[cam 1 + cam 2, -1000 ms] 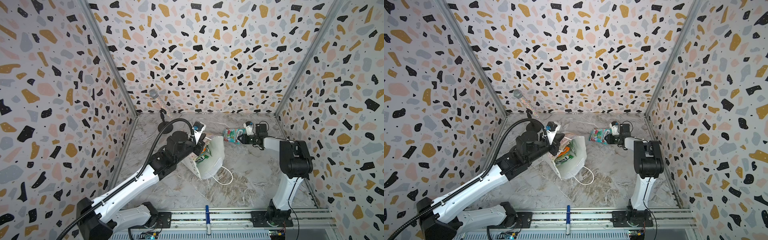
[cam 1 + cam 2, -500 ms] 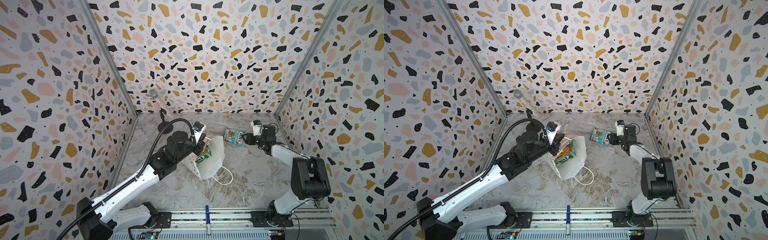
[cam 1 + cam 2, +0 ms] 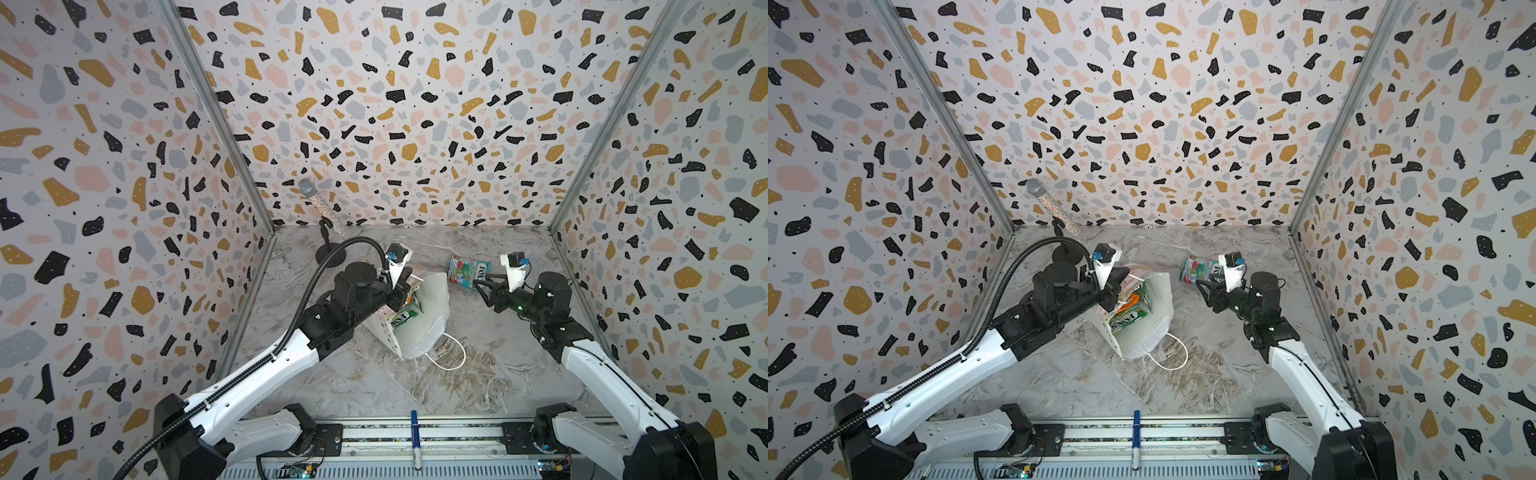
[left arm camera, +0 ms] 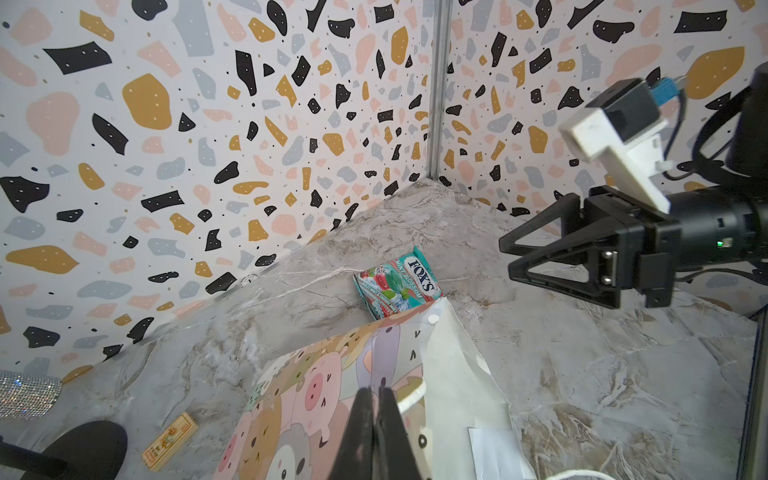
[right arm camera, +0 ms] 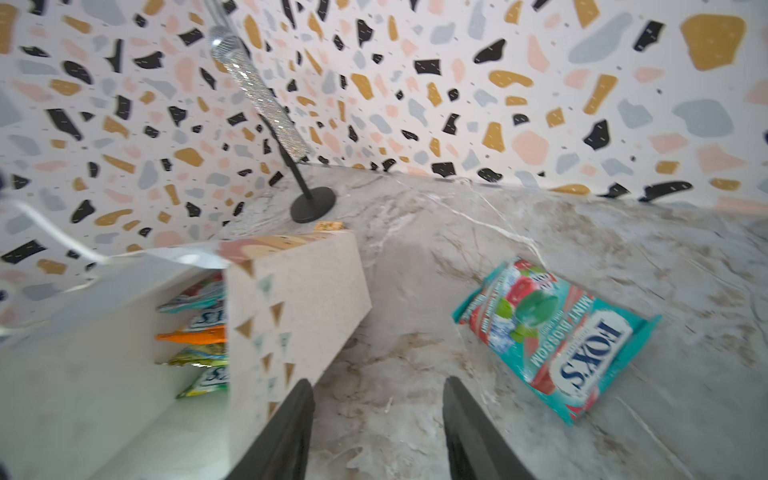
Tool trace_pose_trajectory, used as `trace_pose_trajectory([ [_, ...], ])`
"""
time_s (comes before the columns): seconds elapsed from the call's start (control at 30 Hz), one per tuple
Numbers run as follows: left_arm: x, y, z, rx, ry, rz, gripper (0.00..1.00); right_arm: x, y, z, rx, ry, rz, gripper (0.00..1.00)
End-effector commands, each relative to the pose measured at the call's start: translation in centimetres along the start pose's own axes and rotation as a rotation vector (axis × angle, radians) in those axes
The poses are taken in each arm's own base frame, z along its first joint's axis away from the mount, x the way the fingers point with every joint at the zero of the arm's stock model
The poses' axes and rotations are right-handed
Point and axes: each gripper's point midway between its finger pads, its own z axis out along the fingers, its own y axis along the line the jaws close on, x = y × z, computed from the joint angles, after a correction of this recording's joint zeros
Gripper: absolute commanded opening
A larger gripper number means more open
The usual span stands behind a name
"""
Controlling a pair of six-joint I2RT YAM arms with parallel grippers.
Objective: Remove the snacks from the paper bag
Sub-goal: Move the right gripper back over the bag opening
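The paper bag (image 3: 430, 328) (image 3: 1156, 320) leans tilted at mid-table, mouth facing up and right. Yellow-green and orange snacks (image 3: 405, 316) (image 5: 199, 332) show inside it. My left gripper (image 4: 376, 392) (image 3: 409, 280) is shut on the bag's rim (image 4: 316, 386), on the side printed with pigs. One teal-red snack (image 3: 467, 270) (image 3: 1198, 270) (image 5: 557, 340) lies flat on the table behind and right of the bag. My right gripper (image 5: 378, 386) (image 3: 482, 290) (image 3: 1204, 291) hangs open and empty over bare table, between the bag and that packet, touching neither.
A glittery microphone on a black round-based stand (image 3: 328, 245) (image 5: 311, 203) is at the back left. A small tan wooden block (image 4: 170, 434) lies near that base. A blue pen (image 3: 414, 438) rests on the front rail. The bag's cord handle (image 3: 451, 357) trails in front.
My right gripper has opened off the teal-red packet and drawn back toward the front right. The packet stays on the table. The left arm and bag have not moved.
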Motion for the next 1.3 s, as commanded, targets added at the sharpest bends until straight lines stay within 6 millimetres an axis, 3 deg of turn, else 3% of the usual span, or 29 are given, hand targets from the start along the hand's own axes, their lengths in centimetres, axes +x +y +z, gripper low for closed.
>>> trace_pose_trajectory([
  [0.0, -1.1, 0.0, 0.0, 0.003, -0.039, 0.000, 0.00, -0.1, 3.2, -0.4, -0.098, -0.013, -0.021, 0.52],
  [0.23, -1.2, 0.1, -0.1, -0.001, -0.043, -0.010, 0.00, 1.8, 9.8, 0.5, -0.266, 0.041, -0.092, 0.52],
  [0.5, -1.3, 0.2, 0.1, -0.006, -0.045, -0.027, 0.00, 4.4, 13.5, 3.1, -0.297, 0.113, -0.162, 0.51],
  [0.67, -1.7, 0.0, -0.1, 0.005, -0.060, -0.037, 0.00, 6.3, 13.9, 5.6, -0.244, 0.174, -0.211, 0.49],
  [0.87, -2.1, -0.1, -0.4, 0.014, -0.079, -0.046, 0.00, 8.7, 12.6, 8.3, -0.124, 0.254, -0.252, 0.47],
  [1.27, -3.1, -0.2, -1.3, 0.027, -0.132, -0.065, 0.00, 11.5, 9.3, 10.5, 0.105, 0.327, -0.266, 0.43],
])
